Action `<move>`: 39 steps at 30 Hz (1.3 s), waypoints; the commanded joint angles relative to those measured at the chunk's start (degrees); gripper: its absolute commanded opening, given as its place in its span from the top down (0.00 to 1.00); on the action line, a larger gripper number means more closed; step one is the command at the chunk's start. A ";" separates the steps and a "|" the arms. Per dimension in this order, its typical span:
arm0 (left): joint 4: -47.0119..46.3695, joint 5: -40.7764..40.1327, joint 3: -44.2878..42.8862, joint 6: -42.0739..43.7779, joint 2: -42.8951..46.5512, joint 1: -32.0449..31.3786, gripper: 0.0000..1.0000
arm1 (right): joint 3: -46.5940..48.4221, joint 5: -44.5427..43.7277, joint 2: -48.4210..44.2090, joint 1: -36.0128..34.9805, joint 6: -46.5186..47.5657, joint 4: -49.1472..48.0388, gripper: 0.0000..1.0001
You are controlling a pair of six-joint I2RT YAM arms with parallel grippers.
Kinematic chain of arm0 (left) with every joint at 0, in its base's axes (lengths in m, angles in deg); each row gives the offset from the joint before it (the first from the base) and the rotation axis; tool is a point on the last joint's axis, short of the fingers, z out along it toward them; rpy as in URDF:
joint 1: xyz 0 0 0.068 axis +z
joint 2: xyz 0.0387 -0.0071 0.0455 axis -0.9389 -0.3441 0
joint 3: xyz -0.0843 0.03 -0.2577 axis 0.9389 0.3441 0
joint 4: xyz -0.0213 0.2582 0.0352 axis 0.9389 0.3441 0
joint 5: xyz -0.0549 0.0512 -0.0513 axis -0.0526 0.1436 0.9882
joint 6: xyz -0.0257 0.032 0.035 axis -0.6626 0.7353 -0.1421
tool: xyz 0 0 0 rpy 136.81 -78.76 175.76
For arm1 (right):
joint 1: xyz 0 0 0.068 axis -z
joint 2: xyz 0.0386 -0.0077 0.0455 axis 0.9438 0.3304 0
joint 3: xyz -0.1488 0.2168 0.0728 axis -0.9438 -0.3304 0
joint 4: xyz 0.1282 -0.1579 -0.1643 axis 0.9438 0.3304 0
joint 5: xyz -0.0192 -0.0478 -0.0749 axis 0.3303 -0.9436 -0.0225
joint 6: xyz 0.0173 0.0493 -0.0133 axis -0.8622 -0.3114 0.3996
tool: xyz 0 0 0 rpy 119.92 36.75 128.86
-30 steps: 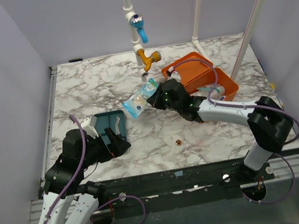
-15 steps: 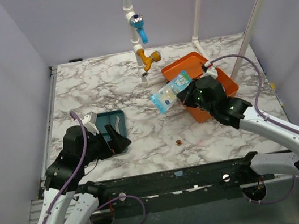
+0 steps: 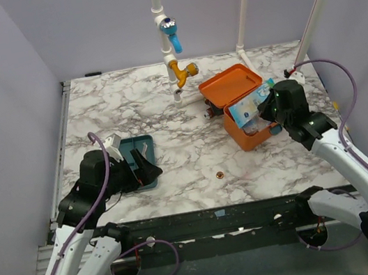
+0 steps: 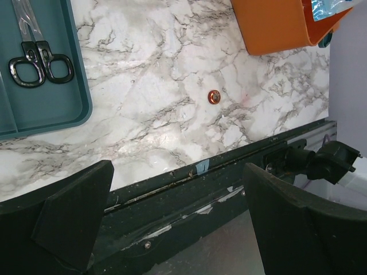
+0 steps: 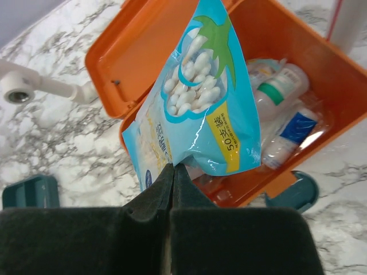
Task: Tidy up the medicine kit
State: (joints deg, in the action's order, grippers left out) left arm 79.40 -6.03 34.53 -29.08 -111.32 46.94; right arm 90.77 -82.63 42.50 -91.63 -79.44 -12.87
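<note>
The orange medicine kit [image 3: 247, 134] stands open at the right, lid [image 3: 229, 86] leaning back; it also shows in the right wrist view [image 5: 321, 86] with a bottle [image 5: 279, 87] and packets inside. My right gripper [image 5: 173, 169] is shut on the edge of a blue cotton swab bag [image 5: 198, 109] and holds it above the kit; the bag shows from above too [image 3: 249, 107]. My left gripper [image 3: 148, 170] is open and empty, hovering over the right side of the teal tray [image 3: 139, 145]. Black scissors [image 4: 35, 57] lie in that tray [image 4: 63, 109].
A small copper ring [image 3: 218, 173] lies on the marble between the arms, also in the left wrist view [image 4: 214, 97]. A white pipe with blue and yellow taps [image 3: 171, 48] rises at the back centre. White poles [image 3: 308, 32] stand at the right behind the kit.
My right arm has carried the cotton swab bag from the table's middle rightward to above the open kit. The left gripper has shifted only slightly near the tray.
</note>
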 commanded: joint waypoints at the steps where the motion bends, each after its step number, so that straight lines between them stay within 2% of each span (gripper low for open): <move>1: -1.97 0.62 -1.53 1.46 -0.80 0.35 0.01 | 2.13 0.55 -0.90 3.50 5.70 3.32 0.99; 6: -2.40 0.88 -1.53 2.30 -1.63 0.39 0.01 | 1.24 0.98 0.33 5.54 7.59 2.70 0.99; 19: -2.67 1.06 -0.83 3.09 -1.77 0.65 0.02 | -4.77 12.63 4.37 5.60 10.46 -4.76 0.99; 25: -2.50 1.11 -1.00 3.09 -1.68 0.79 0.01 | -8.38 19.59 5.94 5.59 6.75 -8.23 0.99; 35: -1.21 0.51 -1.54 3.02 -0.79 1.06 0.01 | -11.49 22.40 9.27 5.47 0.40 -11.42 0.99; 36: -1.06 0.41 -1.62 2.92 -0.68 1.05 0.02 | -11.09 21.71 9.79 5.48 0.28 -10.68 0.98; 39: -0.51 0.20 -1.71 2.83 -0.03 1.06 0.01 | -8.68 18.09 10.42 5.47 1.38 -7.14 0.75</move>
State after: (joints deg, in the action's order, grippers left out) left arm 77.91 -5.94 34.44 -26.72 -112.54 47.70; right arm 80.22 -63.04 51.88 -86.34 -77.62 -22.92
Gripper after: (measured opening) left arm 0.985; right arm 0.153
